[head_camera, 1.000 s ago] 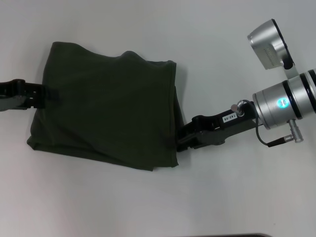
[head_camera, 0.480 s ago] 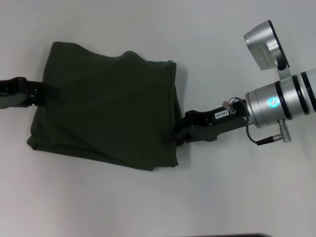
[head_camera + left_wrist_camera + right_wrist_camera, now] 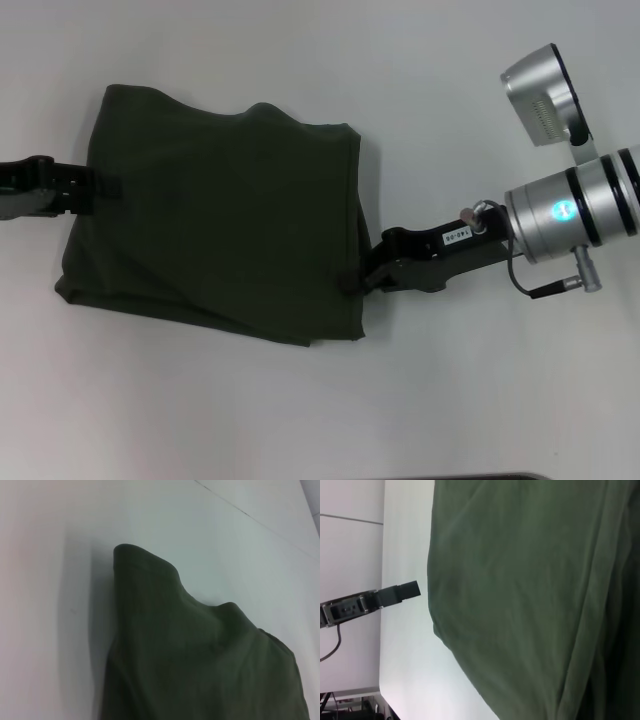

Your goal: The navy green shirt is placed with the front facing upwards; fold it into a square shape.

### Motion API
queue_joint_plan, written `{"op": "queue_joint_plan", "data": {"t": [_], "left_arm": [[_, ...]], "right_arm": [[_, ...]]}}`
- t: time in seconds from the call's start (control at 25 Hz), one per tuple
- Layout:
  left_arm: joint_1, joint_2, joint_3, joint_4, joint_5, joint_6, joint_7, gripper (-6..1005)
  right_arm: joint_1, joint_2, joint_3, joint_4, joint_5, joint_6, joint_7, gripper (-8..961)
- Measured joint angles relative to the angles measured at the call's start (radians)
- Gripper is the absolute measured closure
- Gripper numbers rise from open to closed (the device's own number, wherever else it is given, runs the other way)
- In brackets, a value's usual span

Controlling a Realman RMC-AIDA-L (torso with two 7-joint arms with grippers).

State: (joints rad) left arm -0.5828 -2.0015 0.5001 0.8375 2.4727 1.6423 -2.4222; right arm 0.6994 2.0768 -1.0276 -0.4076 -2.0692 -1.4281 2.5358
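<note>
Readable text: one item only. A small white sticker (image 3: 448, 237) on the black body of the right gripper (image 3: 352, 282), head view, carries a short printed code in dark characters (something like "140-08", too small to read with certainty). A round teal-lit mark (image 3: 565, 209) on the silver wrist housing behind it shows a pale symbol, not legible. The shirt (image 3: 215, 225) shows plain green cloth in every view, with no lettering or label exposed. Nothing readable in either wrist view.
</note>
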Motion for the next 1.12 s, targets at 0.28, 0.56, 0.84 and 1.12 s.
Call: {"op": "queue_joint_plan", "data": {"t": [0.28,0.56,0.84,1.12], "left_arm": [[0.002,0.0,0.0,0.0,0.0,0.001,-0.002,395],[0.0,0.0,0.0,0.0,0.0,0.001,-0.002,394],[0.002,0.0,0.0,0.0,0.0,0.0,-0.001,394],[0.0,0.0,0.0,0.0,-0.001,0.0,0.0,393]], "right_arm": [[-0.019,-0.018,0.017,-0.002,0.002,-0.002,0.006,933],[-0.024,-0.021,0.034,0.002,0.003,0.005,0.019,932],[-0.05,-0.04,0.076,-0.005,0.003,-0.012,0.035,884],[-0.063,-0.077,0.111,-0.006,0.0,-0.026,0.031,756]]}}
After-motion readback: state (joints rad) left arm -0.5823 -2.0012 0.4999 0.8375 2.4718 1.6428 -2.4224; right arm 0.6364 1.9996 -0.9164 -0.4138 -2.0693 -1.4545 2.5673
